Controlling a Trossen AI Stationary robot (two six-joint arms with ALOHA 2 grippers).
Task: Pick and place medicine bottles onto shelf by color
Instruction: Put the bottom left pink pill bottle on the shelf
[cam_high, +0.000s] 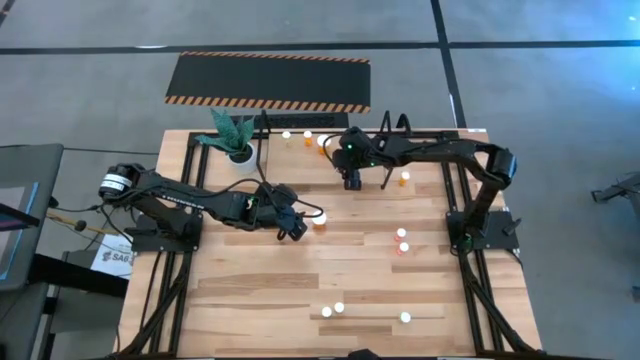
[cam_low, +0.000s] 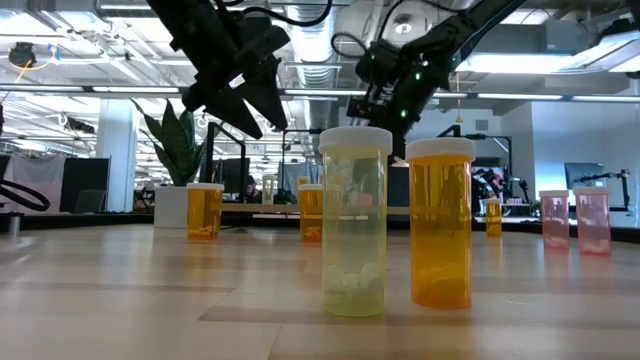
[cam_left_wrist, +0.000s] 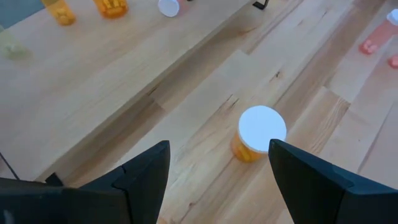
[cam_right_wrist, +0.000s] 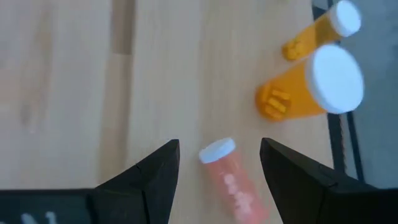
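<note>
- Presently, left gripper (cam_left_wrist: 214, 180) hangs with fingers spread wide just short of an upright orange bottle (cam_left_wrist: 258, 134) at mid-table; lined up to straddle it
- Right gripper (cam_right_wrist: 217, 171), equally wide, hovers over a toppled pink bottle (cam_right_wrist: 231, 177) on the shelf (cam_right_wrist: 74, 93); likely to right it

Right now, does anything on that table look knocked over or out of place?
Yes: a pink bottle lies on its side between the open right gripper's fingers, while the orange bottles beside it stand upright. Nothing looks spilled or broken.
</note>
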